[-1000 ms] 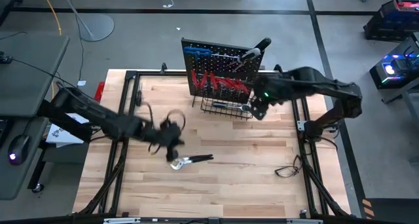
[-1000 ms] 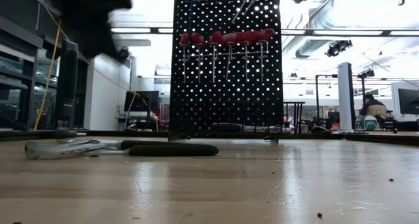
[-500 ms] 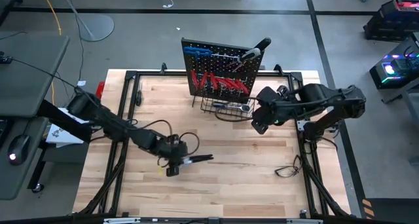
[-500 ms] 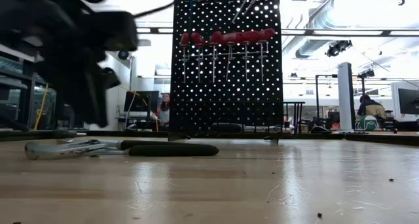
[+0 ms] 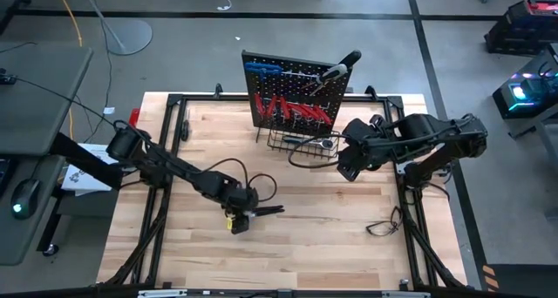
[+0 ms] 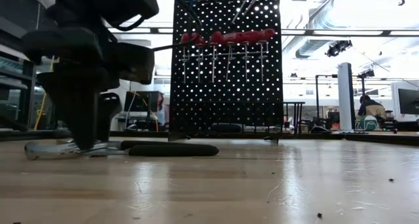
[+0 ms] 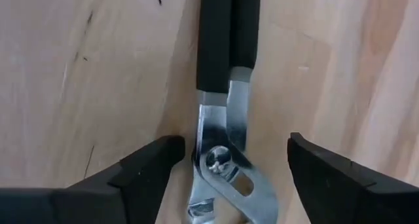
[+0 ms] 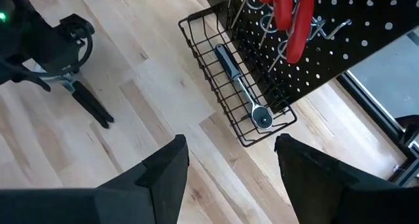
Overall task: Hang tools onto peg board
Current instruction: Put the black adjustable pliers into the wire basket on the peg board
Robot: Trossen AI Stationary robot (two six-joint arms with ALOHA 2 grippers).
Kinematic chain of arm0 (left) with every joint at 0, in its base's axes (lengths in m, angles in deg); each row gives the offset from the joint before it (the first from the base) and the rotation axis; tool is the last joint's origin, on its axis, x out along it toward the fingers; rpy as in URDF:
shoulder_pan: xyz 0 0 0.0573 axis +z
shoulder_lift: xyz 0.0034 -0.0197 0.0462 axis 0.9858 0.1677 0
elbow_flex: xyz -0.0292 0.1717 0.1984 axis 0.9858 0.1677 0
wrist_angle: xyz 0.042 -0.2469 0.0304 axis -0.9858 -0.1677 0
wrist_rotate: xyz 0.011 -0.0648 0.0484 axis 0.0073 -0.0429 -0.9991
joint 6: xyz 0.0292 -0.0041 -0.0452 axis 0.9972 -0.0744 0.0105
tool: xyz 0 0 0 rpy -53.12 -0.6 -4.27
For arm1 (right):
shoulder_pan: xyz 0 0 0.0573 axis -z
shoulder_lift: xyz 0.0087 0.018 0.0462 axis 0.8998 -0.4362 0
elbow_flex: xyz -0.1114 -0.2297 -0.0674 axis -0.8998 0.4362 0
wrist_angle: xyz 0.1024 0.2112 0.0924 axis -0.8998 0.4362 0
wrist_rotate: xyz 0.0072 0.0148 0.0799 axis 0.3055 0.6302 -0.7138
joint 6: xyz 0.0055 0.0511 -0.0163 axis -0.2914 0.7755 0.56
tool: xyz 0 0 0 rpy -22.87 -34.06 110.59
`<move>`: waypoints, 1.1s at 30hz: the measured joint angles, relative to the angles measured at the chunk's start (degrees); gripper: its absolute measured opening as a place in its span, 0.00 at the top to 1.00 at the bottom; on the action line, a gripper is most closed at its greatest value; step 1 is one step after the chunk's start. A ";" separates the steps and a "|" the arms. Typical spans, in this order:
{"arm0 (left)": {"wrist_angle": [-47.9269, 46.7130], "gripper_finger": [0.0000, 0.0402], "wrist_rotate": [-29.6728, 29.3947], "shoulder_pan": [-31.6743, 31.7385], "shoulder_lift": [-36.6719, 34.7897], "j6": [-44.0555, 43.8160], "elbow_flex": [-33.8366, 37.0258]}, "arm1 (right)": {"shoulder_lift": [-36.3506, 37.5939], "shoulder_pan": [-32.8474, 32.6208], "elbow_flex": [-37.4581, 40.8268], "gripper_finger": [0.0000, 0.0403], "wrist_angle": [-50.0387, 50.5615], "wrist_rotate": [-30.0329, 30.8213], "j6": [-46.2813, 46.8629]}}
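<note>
Silver pliers (image 5: 264,212) with black handles (image 7: 222,40) lie flat on the wooden table. My left gripper (image 7: 232,145) points steeply down over them, open, one finger on each side of the pliers' silver pivot (image 7: 219,162); I cannot tell whether it touches them. In the low view it (image 6: 88,135) stands down at the pliers' head. The peg board (image 5: 292,93) stands at the far side with red-handled screwdrivers (image 5: 292,111), blue hex keys (image 5: 261,69) and a wire basket (image 8: 222,73) holding a wrench (image 8: 239,86). My right gripper (image 5: 346,167) hangs open and empty above the table near the basket.
A black tubular frame (image 5: 174,102) borders the table. A thin black cable (image 5: 382,226) lies near the right edge, and another loops by the basket (image 5: 301,161). Bare wood stretches along the near side. A person (image 6: 373,109) sits far off in the room.
My left gripper has come down toward the near edge onto the pliers and tipped steeper, so its fingers now straddle the pivot. My right gripper has drawn back from the basket toward the table's near-right. The pliers have not moved.
</note>
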 joint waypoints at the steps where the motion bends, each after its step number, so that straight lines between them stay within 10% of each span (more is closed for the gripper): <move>1: -0.57 0.29 -0.14 -0.01 0.99 -0.50 -0.32 | 0.00 0.00 0.00 0.45 -0.01 0.00 -0.01; 5: -3.48 0.36 -2.69 -0.40 2.91 -2.05 -1.19 | 0.00 0.00 0.00 0.45 -0.01 0.02 -1.37; 10: -5.20 0.80 -4.45 -0.98 2.95 -1.41 -1.19 | 0.00 0.00 0.00 0.45 -0.02 0.97 -1.51; 33: -10.02 0.99 -16.09 0.18 -16.14 8.25 -4.86 | 0.00 -2.27 0.00 0.45 -0.04 1.99 -1.25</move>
